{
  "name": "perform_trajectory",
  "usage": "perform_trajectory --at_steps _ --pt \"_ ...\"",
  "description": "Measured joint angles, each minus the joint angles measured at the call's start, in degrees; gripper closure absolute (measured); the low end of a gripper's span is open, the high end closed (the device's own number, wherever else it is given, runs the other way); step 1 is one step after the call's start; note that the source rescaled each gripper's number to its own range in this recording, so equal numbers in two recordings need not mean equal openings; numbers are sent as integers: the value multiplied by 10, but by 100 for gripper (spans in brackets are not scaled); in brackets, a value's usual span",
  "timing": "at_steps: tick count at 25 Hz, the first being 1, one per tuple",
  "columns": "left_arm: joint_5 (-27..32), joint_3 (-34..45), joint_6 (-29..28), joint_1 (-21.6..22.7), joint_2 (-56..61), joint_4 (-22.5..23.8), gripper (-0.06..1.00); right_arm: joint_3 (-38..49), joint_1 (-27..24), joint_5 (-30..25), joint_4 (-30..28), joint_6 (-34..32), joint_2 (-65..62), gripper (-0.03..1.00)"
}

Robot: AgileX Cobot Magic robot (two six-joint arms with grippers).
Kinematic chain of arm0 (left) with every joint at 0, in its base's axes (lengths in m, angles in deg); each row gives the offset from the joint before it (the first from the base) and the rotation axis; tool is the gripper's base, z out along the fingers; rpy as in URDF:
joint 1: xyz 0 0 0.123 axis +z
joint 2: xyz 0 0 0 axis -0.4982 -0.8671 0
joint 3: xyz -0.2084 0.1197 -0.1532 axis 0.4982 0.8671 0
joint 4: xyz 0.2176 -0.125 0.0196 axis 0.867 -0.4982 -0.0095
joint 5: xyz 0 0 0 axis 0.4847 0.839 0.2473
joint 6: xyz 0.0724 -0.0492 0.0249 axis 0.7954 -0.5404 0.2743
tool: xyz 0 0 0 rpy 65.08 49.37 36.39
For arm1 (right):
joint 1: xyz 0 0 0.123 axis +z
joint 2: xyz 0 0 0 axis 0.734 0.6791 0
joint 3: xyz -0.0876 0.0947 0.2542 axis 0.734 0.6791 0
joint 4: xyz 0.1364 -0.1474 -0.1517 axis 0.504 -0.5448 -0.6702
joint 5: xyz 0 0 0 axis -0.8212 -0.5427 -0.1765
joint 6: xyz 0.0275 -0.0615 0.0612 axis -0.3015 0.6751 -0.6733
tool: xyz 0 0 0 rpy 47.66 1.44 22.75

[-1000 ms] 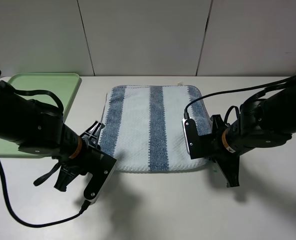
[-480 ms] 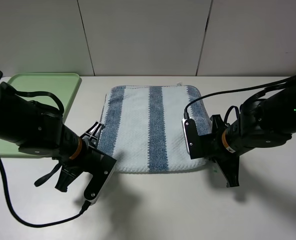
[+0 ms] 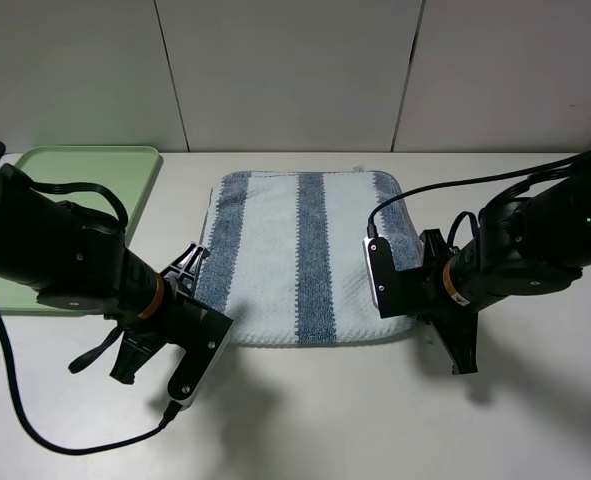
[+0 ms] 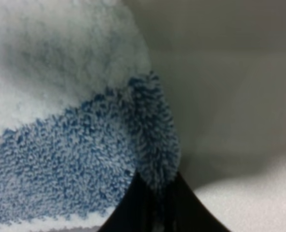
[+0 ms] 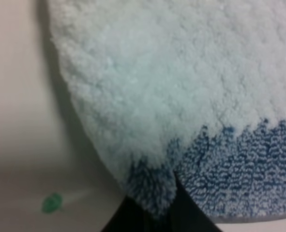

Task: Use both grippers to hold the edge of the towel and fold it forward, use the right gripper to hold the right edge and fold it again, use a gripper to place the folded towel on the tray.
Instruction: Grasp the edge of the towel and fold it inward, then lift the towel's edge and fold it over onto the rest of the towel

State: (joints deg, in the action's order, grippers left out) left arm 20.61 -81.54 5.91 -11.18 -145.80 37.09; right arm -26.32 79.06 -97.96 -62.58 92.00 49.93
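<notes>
Towel [image 3: 305,255] is seen from the high camera spread flat on the white desk [image 3: 375,420], its blue and pale stripes running away from the robot; the pale-green tray [image 3: 95,175] is set at the far left of the desk, apart from the cloth; the left gripper [image 3: 203,318] is lowered at the near left corner and the right gripper [image 3: 407,305] at the near right corner.

In the left wrist view, a blue-striped corner of the towel [image 4: 84,145] is pinched between the closed black fingers [image 4: 133,208], the corner slightly bunched.

In the right wrist view, the fingers [image 5: 133,215] are likewise clamped together on a blue corner of the cloth [image 5: 181,96]; a small green speck [image 5: 52,203] is seen on the desk beside it.
</notes>
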Motion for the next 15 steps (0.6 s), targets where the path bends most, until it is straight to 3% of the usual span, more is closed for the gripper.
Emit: perform_trajectory --at_steps 15 --pt "38 0 -46 0 85 -4 94 10 0 -18 36 0 -62 97"
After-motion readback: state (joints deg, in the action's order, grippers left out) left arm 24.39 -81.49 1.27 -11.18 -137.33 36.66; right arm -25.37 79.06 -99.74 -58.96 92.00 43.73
